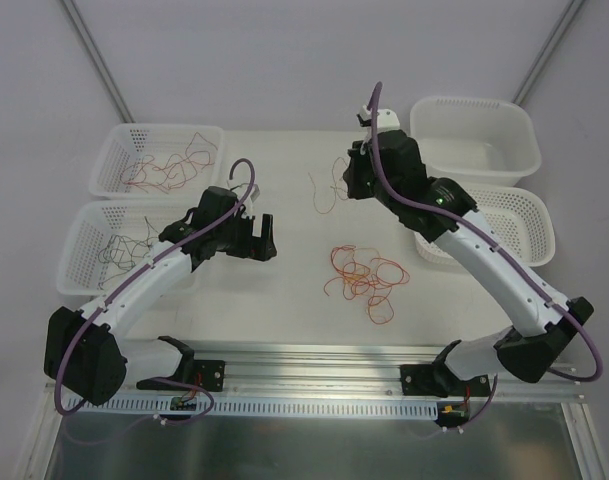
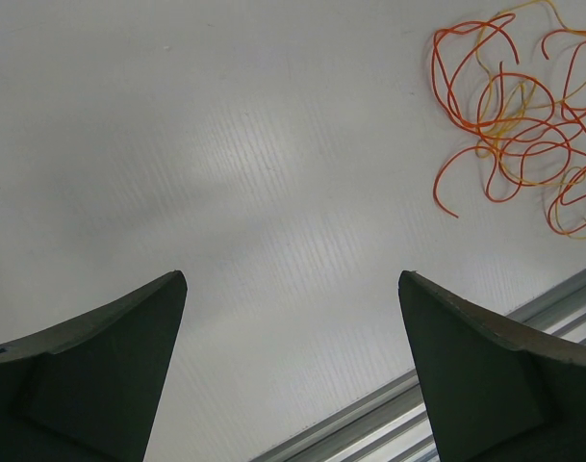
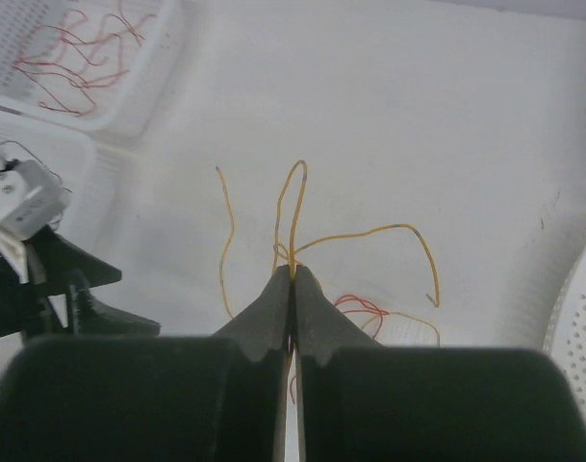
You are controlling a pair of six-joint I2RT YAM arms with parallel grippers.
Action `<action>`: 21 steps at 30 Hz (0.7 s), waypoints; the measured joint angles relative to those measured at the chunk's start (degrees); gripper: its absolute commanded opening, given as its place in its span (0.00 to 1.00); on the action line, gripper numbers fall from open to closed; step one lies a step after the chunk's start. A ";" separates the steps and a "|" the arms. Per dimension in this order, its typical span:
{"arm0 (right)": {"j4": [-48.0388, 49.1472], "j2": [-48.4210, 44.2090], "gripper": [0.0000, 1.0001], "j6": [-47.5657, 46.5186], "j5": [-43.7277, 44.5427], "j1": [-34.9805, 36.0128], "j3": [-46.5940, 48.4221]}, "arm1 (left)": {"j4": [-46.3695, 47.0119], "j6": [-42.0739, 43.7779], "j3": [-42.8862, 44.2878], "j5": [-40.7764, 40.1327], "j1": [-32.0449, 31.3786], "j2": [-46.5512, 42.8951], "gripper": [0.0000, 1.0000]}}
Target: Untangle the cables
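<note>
Right tool (image 3: 293, 273) pinches one thin yellow wire (image 3: 369, 230); left tool (image 2: 291, 277) stands wide, empty. Left-edge white mesh baskets (image 1: 108, 162) hold some wires (image 1: 169, 165); orange-red tangle (image 1: 362, 275) lies mid-bench, unsorted.

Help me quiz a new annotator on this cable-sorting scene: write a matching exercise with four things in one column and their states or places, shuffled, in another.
Column one
1. left gripper
2. right gripper
3. orange-red tangle
4. far-left basket

Column two
a. lies loose on the table
b. shut on a yellow cable
c. holds red cables
d. open, gripping nothing

Pairs: 1-d; 2-b; 3-a; 4-c
</note>
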 measured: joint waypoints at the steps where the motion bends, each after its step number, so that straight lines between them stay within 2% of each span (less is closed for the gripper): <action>1: 0.52 -0.98 0.01 -0.44 -1.20 0.11 0.61 | 0.00 0.04 0.00 -0.02 0.00 0.00 0.93; 11: 1.49 -4.28 0.01 -4.90 -4.15 -1.90 1.25 | 0.13 0.11 -0.42 -0.07 0.00 0.00 0.94; 15: 0.90 -4.31 0.01 -5.05 -4.81 -9.38 1.18 | 0.20 0.15 -0.57 -0.13 0.00 0.00 0.95; 21: 3.80 -4.26 0.01 -5.29 -6.82 -24.83 -0.09 | 0.22 0.37 -0.59 -0.50 0.00 0.02 0.98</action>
